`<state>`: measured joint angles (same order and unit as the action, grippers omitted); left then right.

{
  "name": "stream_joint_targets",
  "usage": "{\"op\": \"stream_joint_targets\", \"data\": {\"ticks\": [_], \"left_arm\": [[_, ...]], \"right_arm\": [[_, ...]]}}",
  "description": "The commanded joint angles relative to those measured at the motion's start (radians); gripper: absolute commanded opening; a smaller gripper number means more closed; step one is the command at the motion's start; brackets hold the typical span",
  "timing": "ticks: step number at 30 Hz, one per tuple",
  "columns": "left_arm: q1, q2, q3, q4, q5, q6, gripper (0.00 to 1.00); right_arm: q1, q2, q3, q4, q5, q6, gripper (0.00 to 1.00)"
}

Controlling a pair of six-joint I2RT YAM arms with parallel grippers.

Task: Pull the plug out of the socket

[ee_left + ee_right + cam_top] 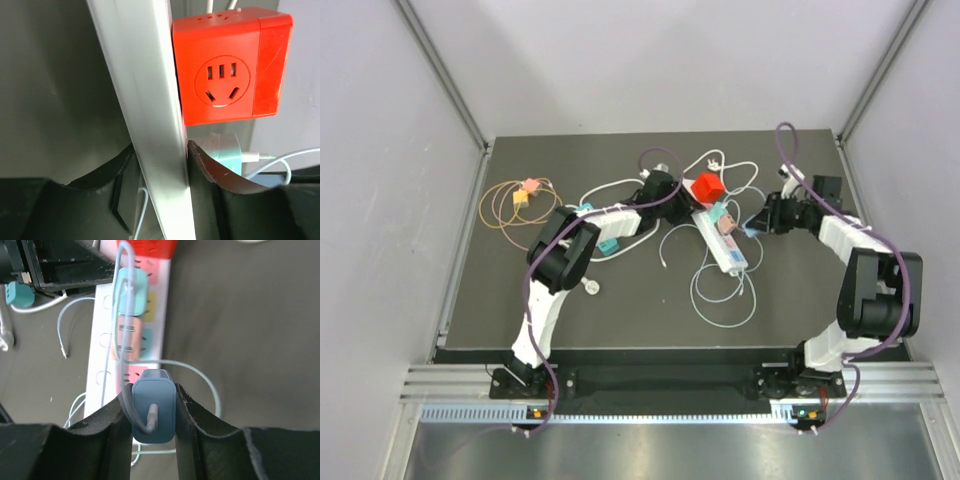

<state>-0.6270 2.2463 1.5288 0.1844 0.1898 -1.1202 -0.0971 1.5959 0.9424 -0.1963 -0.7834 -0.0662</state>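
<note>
left tool (162,150) clamps socket (145,75) edge | right tool (151,399) pinches plug (162,430)

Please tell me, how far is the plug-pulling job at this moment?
Done: the left gripper clamps the white power strip, and the right gripper clamps the blue plug. Also done: the pull itself; the plug is raised clear of the strip. Left: putting it down.
</note>
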Motion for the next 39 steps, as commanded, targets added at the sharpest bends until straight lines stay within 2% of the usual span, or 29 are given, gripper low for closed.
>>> {"op": "stream_joint_targets", "data": {"ticks": [1,4,8,12,16,19,22,25,26,28,30,32,34,39], "left_arm": [[0.032,-0.042,-0.010,-0.140,-0.181,0.221,0.00],[0.033,-0.054,-0.015,-0.148,-0.231,0.264,0.00],[0.038,-0.053,-0.015,-0.115,-0.196,0.273,0.00],[0.044,-0.042,-0.007,-0.096,-0.121,0.281,0.00],[0.058,-0.036,-0.012,-0.060,-0.082,0.278,0.00],[0.070,-0.031,-0.016,-0.048,-0.066,0.272,0.00],[0.081,-0.033,-0.018,-0.039,-0.050,0.266,0.00],[0.090,-0.036,-0.019,-0.036,-0.040,0.266,0.00],[0.093,-0.036,-0.021,-0.034,-0.038,0.264,0.00],[0.101,-0.037,-0.027,-0.020,-0.020,0.252,0.00],[0.116,-0.037,-0.044,0.033,0.016,0.228,0.00],[0.128,-0.036,-0.055,0.079,0.086,0.165,0.00],[0.144,-0.036,-0.055,0.110,0.126,0.122,0.00],[0.154,-0.040,-0.015,0.070,0.122,0.146,0.00]], "right_arm": [[-0.041,-0.097,0.039,0.072,-0.041,0.002,0.00],[-0.046,-0.140,0.033,0.070,0.010,-0.026,0.00],[-0.070,-0.172,0.048,0.054,-0.083,-0.052,0.00],[-0.111,-0.295,0.104,0.020,-0.134,-0.081,0.00],[-0.170,-0.405,0.296,-0.084,-0.154,-0.072,0.00],[-0.255,-0.435,0.437,-0.097,-0.201,0.017,0.00],[-0.341,-0.439,0.556,-0.028,-0.255,0.179,0.00],[-0.426,-0.429,0.657,0.133,-0.295,0.406,0.00],[-0.470,-0.422,0.685,0.174,-0.307,0.528,0.00],[-0.518,-0.387,0.781,0.297,-0.321,0.644,0.00],[-0.591,-0.355,0.849,0.383,-0.341,0.828,0.00],[-0.662,-0.303,0.932,0.544,-0.355,1.022,0.00],[-0.714,-0.246,1.017,0.633,-0.358,1.141,0.00],[-0.791,-0.139,1.223,0.617,-0.340,1.197,0.00]]}}
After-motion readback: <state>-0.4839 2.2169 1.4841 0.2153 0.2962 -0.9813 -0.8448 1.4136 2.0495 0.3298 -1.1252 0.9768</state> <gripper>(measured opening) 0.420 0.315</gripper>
